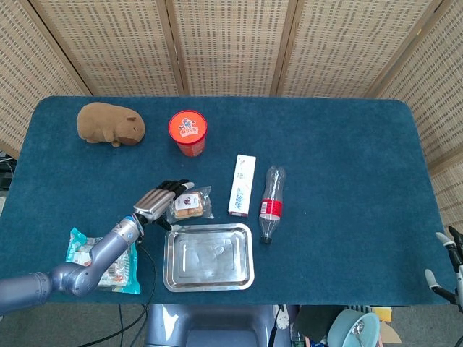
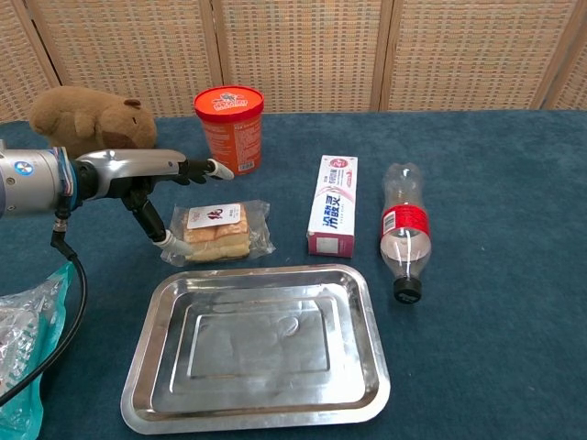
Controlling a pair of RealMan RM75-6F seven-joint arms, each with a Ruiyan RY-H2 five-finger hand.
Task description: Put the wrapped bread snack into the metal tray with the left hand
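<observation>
The wrapped bread snack lies flat on the blue cloth just behind the metal tray, which holds nothing. My left hand hovers at the snack's left end, open, with fingers stretched out above the wrapper. Its thumb tip is down at the wrapper's left edge; I cannot tell if it touches. My right hand shows only partly at the table's front right corner, fingers apart, holding nothing.
A toothpaste box and a lying plastic bottle sit right of the snack. A red cup and a brown plush animal stand behind. A teal snack bag lies front left.
</observation>
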